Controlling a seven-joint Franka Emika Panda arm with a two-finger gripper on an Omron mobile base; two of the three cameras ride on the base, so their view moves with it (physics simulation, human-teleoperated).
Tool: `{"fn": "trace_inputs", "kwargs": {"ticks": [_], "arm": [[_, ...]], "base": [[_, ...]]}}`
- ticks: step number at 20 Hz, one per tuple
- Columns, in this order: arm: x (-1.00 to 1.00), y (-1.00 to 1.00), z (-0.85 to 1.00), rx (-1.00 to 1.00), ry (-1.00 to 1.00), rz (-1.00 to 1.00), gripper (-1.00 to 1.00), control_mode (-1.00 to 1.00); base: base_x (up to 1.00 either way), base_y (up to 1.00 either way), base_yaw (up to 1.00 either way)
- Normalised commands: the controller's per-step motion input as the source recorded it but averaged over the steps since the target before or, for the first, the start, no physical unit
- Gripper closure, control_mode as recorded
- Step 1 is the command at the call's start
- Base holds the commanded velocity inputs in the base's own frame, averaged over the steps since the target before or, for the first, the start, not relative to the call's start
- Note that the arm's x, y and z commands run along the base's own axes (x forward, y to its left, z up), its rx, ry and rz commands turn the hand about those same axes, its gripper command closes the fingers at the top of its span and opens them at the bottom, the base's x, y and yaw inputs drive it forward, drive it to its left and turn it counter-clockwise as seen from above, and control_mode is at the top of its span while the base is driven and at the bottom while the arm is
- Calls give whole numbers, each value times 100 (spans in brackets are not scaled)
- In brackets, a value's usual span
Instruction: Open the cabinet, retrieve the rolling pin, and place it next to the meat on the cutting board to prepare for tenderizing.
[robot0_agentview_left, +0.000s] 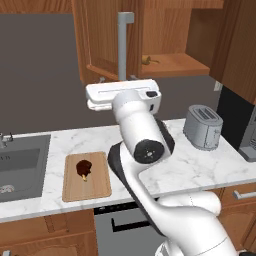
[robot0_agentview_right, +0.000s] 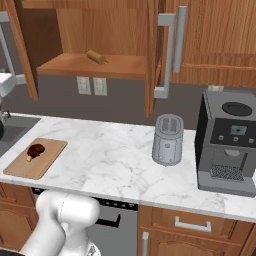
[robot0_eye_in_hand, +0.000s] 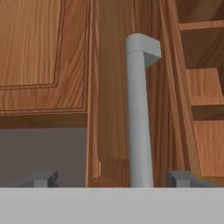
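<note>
From the left base view my claw (robot0_agentview_left: 122, 95) sits under the open cabinet (robot0_agentview_left: 107, 40) door's handle; from the right, the rolling pin (robot0_agentview_right: 96, 56) lies shelved; hand view shows fingertips (robot0_eye_in_hand: 41, 178) spread wide astride the handle (robot0_eye_in_hand: 139, 113), so reaching in comes next.

**Bystanders on the kitchen counter**

A silver toaster (robot0_agentview_left: 203, 127) stands on the white marble counter (robot0_agentview_right: 115, 160), below the claw and off to its right. Further right sits a dark grey coffee machine (robot0_agentview_right: 229, 145), just beside the toaster but not touching it. Down to the claw's left, a steel sink (robot0_agentview_left: 20, 167) is set into the counter, with part of its faucet (robot0_agentview_left: 5, 138) showing at the rim. Two pale wall outlets (robot0_agentview_right: 92, 86) sit on the grey backsplash. Beneath the counter runs a dishwasher front (robot0_agentview_left: 120, 225) with a dark handle, flanked by lower wooden cabinets (robot0_agentview_right: 195, 232).
</note>
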Motion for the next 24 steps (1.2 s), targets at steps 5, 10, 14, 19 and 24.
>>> {"fn": "trace_inputs", "kwargs": {"ticks": [5, 10, 14, 19, 24], "arm": [[-72, -3, 0, 15, -9, 3, -100, -100], [-65, -11, 7, 21, 0, 0, -100, -100], [-61, -30, 16, 23, 3, 0, -100, -100], [-56, -43, 20, 24, 6, 0, -100, -100], [-21, -52, 4, 17, 5, 0, -100, -100]], "base": [[0, 0, 0], [0, 0, 0], [0, 0, 0], [0, 0, 0], [0, 0, 0]]}}
